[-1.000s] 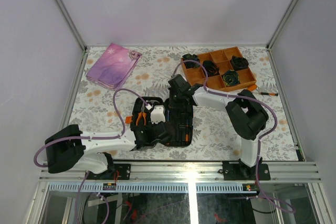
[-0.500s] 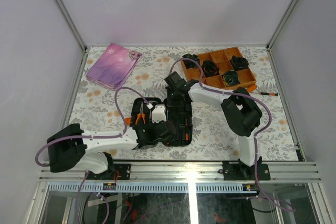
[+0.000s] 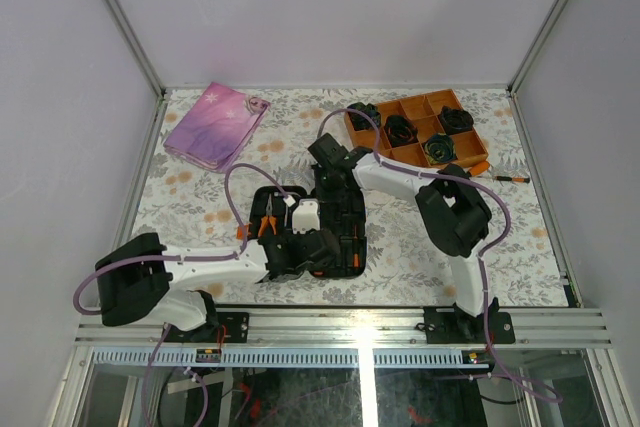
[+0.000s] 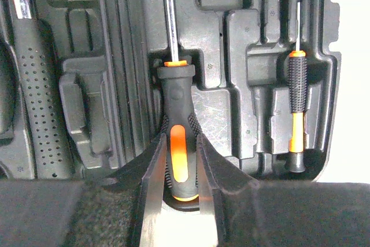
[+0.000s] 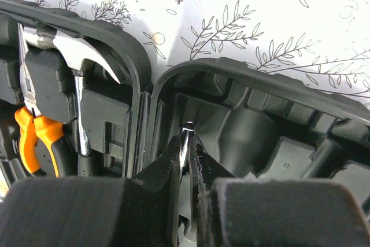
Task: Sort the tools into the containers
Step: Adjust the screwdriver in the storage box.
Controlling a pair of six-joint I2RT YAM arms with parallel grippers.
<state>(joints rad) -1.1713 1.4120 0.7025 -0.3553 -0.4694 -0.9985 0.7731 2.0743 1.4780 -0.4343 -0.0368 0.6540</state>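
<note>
- The screwdriver (image 4: 175, 102), orange and black at the handle, lay in a moulded slot of the open black tool case (image 4: 231, 102). It sat just right of the hinge, with its slim shaft running away from my left wrist camera.
- On that feed the left gripper (image 4: 180, 137) was closed onto the lower handle, one finger pressed to each side and the orange inlay showing between them.
- At the shaft's far end, my right wrist feed showed the right gripper (image 5: 186, 142) narrowed to a slit. A bright sliver of the metal shaft was pinched between its tips, close to the far wall of the same half of the case.
- A thin driver (image 4: 296, 105) sat in its own slot near the case's right edge, well apart from the left fingers.
- Across the hinge, the hammer (image 5: 81, 47) and the pliers (image 5: 36, 134) lay in their recesses, near the right gripper but not touching it.
- From the top camera I saw both arms meet over the case, the left from the near side and the right from the far side, hiding much of it.
- Beyond the case, on the floral table (image 3: 400, 247), stood an orange tray (image 3: 408, 155) holding black rolled bundles (image 3: 440, 149).
- A loose driver (image 3: 508, 178) lay just right of the tray, and a pink-purple pouch (image 3: 213, 125) lay at the far left.
</note>
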